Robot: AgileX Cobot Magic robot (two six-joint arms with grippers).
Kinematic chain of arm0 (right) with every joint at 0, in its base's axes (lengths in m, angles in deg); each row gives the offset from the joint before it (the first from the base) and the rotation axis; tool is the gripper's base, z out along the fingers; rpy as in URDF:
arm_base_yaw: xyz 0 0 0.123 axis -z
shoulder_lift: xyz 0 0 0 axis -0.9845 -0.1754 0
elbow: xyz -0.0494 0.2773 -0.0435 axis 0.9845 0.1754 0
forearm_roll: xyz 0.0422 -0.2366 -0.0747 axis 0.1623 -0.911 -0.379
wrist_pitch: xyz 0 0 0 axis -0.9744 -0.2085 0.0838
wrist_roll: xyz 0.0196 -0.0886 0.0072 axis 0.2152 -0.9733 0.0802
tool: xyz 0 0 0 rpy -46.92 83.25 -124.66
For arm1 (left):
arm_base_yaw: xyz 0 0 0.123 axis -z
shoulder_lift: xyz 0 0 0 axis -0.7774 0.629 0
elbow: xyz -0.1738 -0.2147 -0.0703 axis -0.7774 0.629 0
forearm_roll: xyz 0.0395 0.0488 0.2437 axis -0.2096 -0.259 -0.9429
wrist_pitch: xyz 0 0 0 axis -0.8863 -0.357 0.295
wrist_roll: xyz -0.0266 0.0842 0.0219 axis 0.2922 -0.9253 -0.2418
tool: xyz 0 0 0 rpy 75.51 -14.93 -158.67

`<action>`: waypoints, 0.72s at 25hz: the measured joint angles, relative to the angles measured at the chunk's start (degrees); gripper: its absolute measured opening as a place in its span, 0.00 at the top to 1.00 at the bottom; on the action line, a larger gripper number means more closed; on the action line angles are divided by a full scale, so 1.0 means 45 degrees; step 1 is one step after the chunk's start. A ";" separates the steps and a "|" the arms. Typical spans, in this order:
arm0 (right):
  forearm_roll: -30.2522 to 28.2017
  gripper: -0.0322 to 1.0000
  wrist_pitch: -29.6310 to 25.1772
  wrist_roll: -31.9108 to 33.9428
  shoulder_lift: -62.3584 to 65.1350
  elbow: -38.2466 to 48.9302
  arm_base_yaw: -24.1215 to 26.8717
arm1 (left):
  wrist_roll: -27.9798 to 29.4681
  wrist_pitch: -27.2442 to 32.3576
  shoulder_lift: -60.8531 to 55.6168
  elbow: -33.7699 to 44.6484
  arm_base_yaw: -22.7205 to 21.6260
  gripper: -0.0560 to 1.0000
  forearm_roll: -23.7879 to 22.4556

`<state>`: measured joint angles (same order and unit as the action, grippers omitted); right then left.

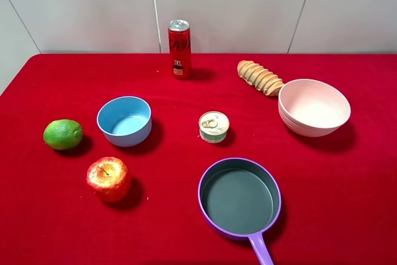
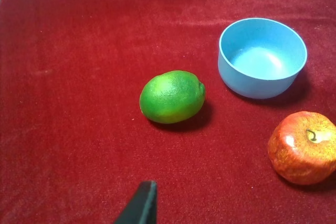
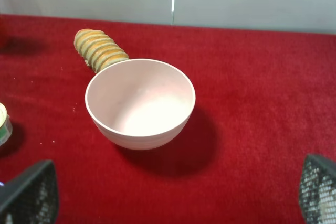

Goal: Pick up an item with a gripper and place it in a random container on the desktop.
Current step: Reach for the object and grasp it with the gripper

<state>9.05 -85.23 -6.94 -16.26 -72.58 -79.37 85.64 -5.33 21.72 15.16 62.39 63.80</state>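
Note:
The small tin can [image 1: 214, 126] with a silver pull-tab lid stands upright on the red desktop [image 1: 347, 178] near the middle. Its edge shows in the right wrist view [image 3: 3, 124]. The light blue bowl [image 1: 124, 120] stands empty to its left and also shows in the left wrist view [image 2: 261, 57]. Neither gripper shows in the exterior view. My right gripper [image 3: 173, 187] is open and empty, facing the pink bowl [image 3: 140, 102]. Of my left gripper only one black fingertip [image 2: 142, 203] shows, short of the lime [image 2: 172, 96].
A lime [image 1: 62, 134] and an apple [image 1: 109, 179] lie left of and in front of the blue bowl. A tall red soda can [image 1: 180, 48] stands at the back. A bread roll [image 1: 259, 77] lies by the pink bowl [image 1: 313, 107]. A purple pan [image 1: 239, 198] sits at the front.

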 joint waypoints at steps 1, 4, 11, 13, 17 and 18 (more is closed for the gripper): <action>0.0000 0.30 0.0000 0.0000 0.0000 0.0000 0.0000 | 0.0000 0.0000 0.0000 0.0000 0.0000 0.01 0.0000; 0.0000 0.30 0.0000 0.0000 0.0000 0.0000 0.0000 | 0.0000 0.0000 0.0000 0.0000 0.0000 0.01 0.0000; 0.0497 0.30 0.0000 -0.0207 0.0000 0.0000 0.0000 | 0.0000 0.0000 0.0000 0.0000 0.0000 0.01 0.0000; 0.0781 0.30 0.0000 -0.0498 0.0000 0.0000 0.0000 | 0.0000 0.0000 0.0000 0.0000 0.0000 0.01 0.0000; 0.1256 0.30 0.0034 -0.1091 0.0000 -0.0016 0.0000 | 0.0000 0.0000 0.0000 0.0000 0.0000 0.01 0.0000; 0.1268 0.30 0.0042 -0.1206 0.0000 -0.0031 0.0000 | 0.0000 0.0000 0.0000 0.0000 0.0000 0.01 0.0000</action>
<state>14.76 -85.04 -12.36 -16.26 -72.72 -79.37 85.64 -5.33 21.72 15.16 62.39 63.80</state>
